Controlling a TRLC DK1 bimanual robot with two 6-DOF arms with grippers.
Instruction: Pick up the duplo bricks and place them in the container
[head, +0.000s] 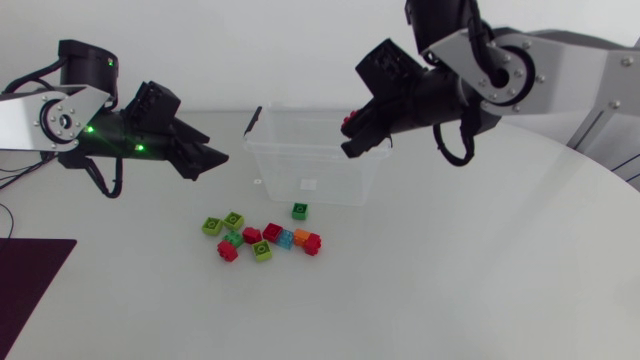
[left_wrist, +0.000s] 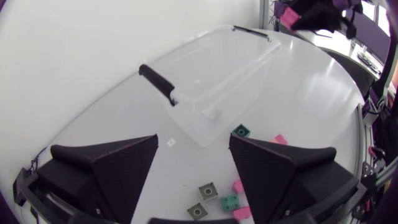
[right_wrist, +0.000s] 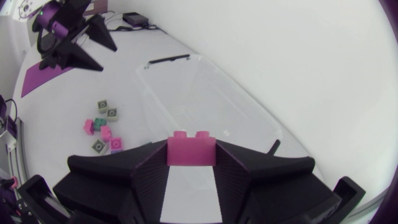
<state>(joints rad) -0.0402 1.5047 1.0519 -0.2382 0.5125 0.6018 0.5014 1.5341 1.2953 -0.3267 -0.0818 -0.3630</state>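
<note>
Lower half of the brick (right_wrist: 191, 152), out of sight between the right fingers (right_wrist: 142, 182)

White table (head: 480, 260): clear container (head: 300, 150), duplo bricks (head: 272, 232) clustered near it, dark mat (head: 30, 270) at left edge.

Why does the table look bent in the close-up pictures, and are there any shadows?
Both wrist views: fisheye lenses bow the table and container. Head view: soft light, only faint shadows under the bricks; green lamps glow on the left arm.
</note>
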